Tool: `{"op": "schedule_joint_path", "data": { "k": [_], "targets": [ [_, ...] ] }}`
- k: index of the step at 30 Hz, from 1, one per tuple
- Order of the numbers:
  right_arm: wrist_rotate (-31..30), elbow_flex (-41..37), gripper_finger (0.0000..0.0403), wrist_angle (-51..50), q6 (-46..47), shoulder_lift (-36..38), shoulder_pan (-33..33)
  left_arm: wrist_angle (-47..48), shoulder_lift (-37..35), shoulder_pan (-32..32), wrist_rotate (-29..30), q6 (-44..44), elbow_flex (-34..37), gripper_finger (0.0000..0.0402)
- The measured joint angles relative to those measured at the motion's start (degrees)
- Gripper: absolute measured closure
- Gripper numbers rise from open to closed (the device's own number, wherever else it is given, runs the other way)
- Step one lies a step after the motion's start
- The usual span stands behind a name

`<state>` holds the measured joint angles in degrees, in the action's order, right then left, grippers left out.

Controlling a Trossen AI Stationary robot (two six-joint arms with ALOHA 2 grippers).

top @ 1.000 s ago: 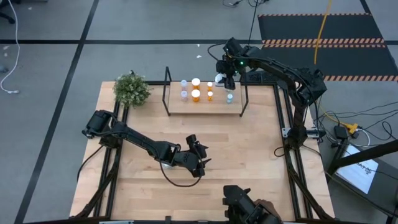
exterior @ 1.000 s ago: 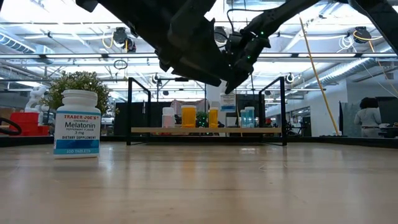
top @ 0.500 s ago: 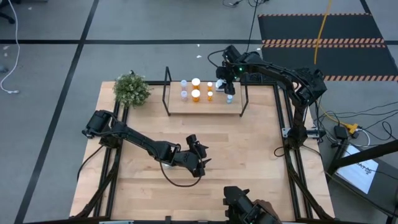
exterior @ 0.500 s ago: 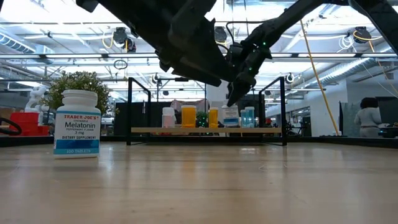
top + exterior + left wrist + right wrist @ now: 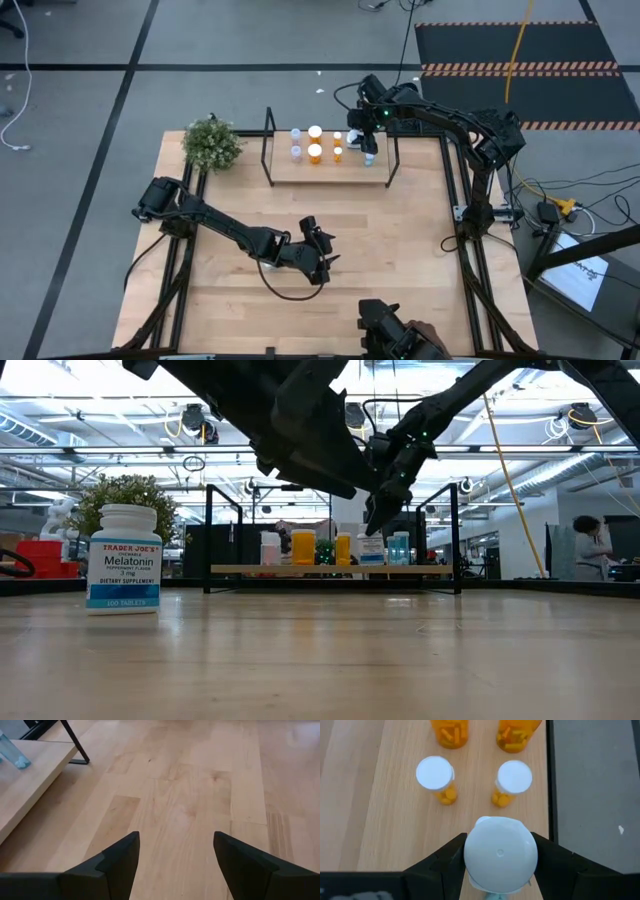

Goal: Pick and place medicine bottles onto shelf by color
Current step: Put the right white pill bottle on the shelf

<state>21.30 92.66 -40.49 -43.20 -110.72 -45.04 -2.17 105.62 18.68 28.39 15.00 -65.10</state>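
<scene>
Low light-wood shelf (image 5: 330,166) with thin black end frames: landmark. Right gripper (image 5: 500,857) above its right end, fingers clamped on a white, white-capped medicine bottle (image 5: 500,853); small orange white-capped bottles (image 5: 436,777) stand just beyond. Left gripper (image 5: 175,852) over bare tabletop well before the shelf, fingers spread, holding nothing.

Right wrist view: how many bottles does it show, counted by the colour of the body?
Orange bottles, standing on the shelf: 4
Pale bottle with a whitish cap, held in the right gripper: 1
Total: 5
</scene>
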Motion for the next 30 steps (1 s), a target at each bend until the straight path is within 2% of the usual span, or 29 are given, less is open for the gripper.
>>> {"op": "schedule_joint_path", "data": {
  "k": [11, 30],
  "targets": [
    [0.05, -2.54, 0.0192, 3.46, 0.41, 0.00, -0.07, 0.24, 0.00, 0.00, 0.01, 0.01, 0.00, 0.0149],
    [-0.11, -3.89, 0.0190, 5.16, -1.83, 0.00, -0.09, 0.28, 0.00, 0.66, 0.03, -0.37, 0.00, 0.0149]
  ]
}}
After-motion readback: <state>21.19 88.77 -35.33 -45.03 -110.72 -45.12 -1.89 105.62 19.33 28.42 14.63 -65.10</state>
